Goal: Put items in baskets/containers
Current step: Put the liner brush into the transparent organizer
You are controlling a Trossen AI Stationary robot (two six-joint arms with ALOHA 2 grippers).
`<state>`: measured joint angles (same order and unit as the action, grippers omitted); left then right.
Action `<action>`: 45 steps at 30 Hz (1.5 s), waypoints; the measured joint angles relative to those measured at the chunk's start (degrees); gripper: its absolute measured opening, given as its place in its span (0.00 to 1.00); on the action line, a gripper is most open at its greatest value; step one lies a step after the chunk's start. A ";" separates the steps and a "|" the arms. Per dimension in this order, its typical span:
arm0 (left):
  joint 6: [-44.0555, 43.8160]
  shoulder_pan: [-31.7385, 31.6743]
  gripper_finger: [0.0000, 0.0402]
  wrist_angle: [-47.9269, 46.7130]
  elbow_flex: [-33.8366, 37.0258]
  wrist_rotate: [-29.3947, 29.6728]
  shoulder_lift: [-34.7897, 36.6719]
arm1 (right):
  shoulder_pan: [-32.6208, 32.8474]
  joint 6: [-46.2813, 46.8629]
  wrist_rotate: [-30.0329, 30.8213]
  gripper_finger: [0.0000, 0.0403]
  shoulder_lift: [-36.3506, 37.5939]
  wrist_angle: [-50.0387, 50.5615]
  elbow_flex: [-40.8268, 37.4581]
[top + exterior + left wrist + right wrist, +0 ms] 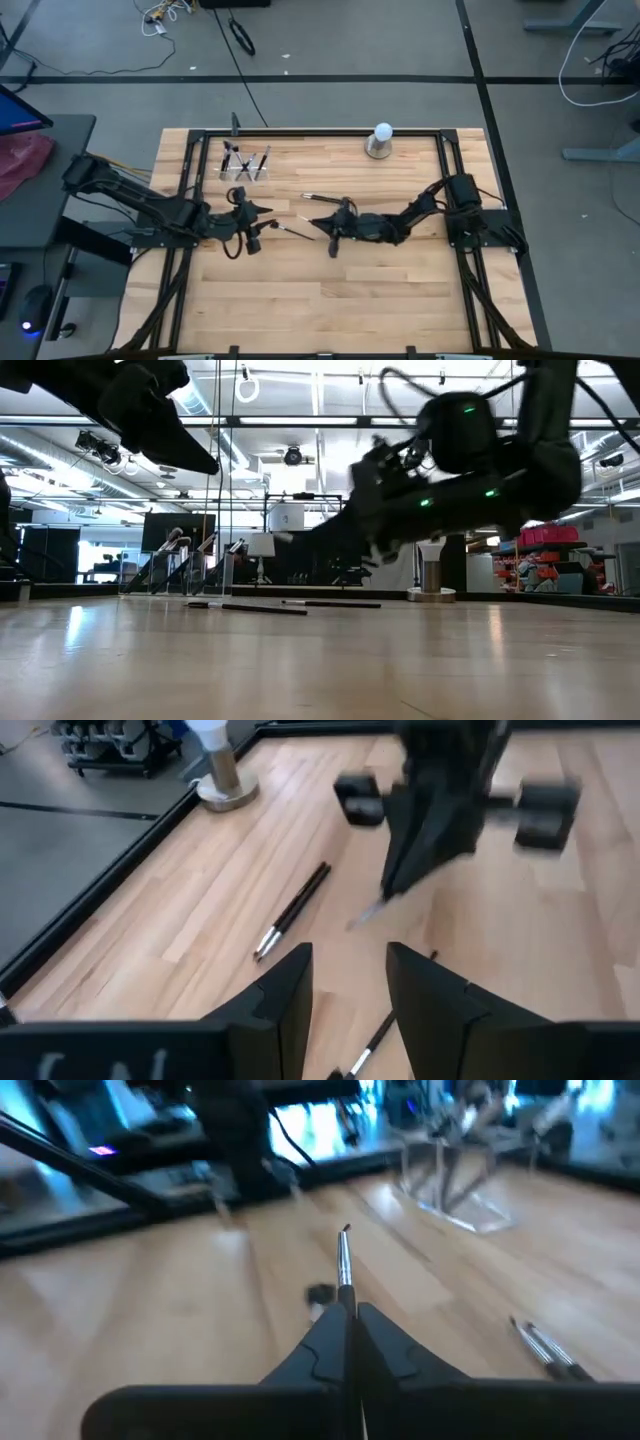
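Wooden surface (pixel 330 300), mid-table: right end effector (pixel 347 1320) pinched fully together on one thin brush (pixel 344 1265), tip poking out ahead. Grip looks slight; brush may swivel or slip on the carry. Left end effector (pixel 345 990) just beside, fingers parted, empty, could be clipped. Loose brushes (pixel 292 910) lie near. Farther back, clear holder (pixel 246 166) already has several brushes standing in it.
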<state>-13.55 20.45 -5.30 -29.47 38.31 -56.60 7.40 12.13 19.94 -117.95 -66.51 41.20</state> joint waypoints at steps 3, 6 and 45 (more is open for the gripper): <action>1.65 0.25 0.34 4.33 0.00 -1.22 -4.44 | 2.57 -3.32 0.09 0.02 1.37 -8.35 -2.86; 5.36 0.44 0.34 12.29 0.00 -3.43 -9.89 | 5.16 -7.69 -1.37 0.02 1.83 -17.52 -3.45; 21.67 -3.59 0.40 54.30 0.13 -28.16 -24.93 | 10.39 -17.49 -5.67 0.03 2.01 -18.64 4.21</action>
<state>8.12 16.86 49.01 -29.34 10.16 -81.53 17.78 -5.36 14.27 -115.93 -85.15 45.41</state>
